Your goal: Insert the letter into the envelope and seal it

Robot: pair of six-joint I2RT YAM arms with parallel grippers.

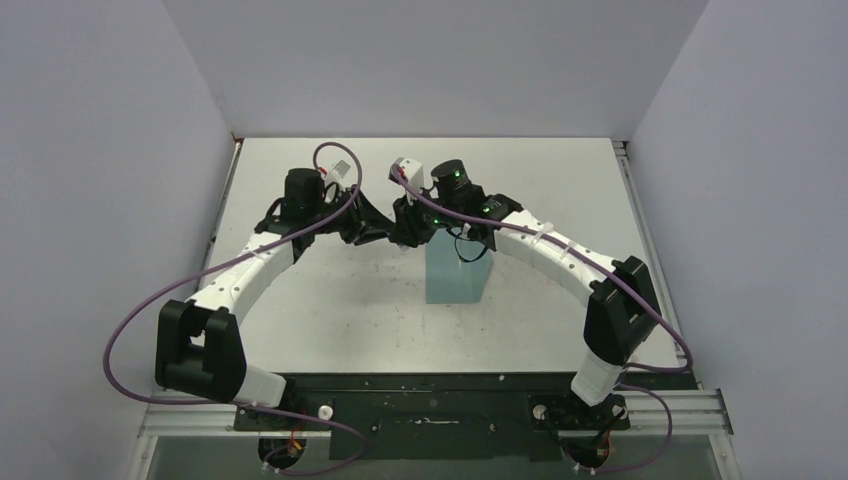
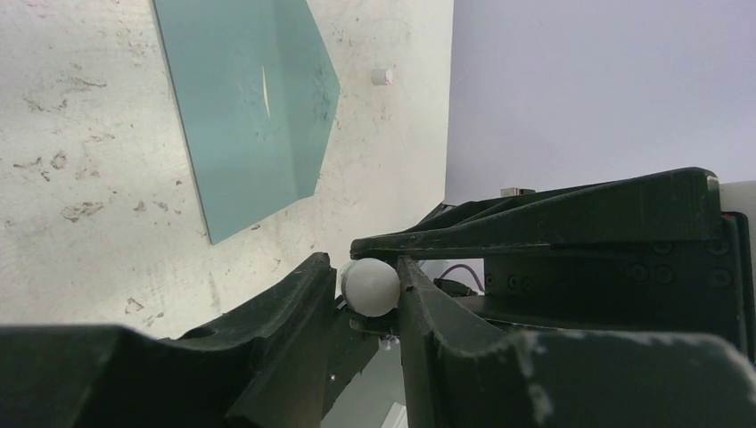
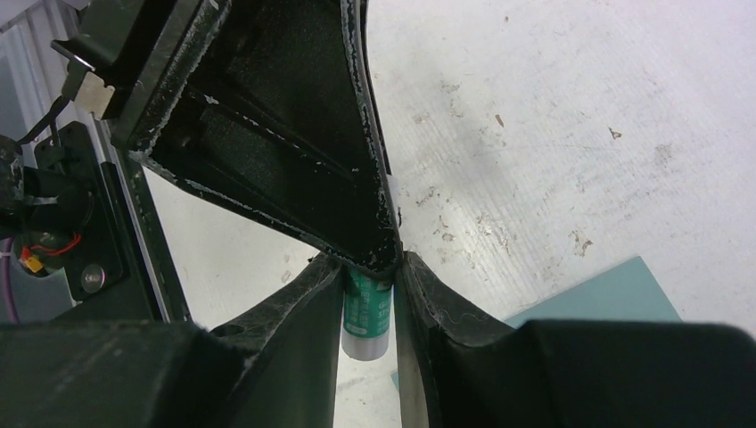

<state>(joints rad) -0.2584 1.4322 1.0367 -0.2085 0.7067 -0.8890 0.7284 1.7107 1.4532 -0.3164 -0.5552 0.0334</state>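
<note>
Right gripper (image 3: 368,267): clamped on the glue tube (image 3: 366,314) – green label and white end sit squeezed between my two fingers, and the tube is up off the table (image 1: 330,300).
Left gripper (image 2: 367,272): nose to nose with the right one over the middle of the table, jaws narrow around the tube's rounded white end. Both fingers look to be touching it, one on each side.
Envelope (image 1: 458,275): lying flat on the table, teal, just under my right forearm. Nothing is gripping it, and the meeting grippers are a little to its left and further back.
Envelope's pointed side: in the left wrist view it aims at a small white cylinder (image 2: 382,77) – that piece stands alone on the table, near the point but not touching.
Right wrist view: one teal corner of the envelope shows past my finger.
</note>
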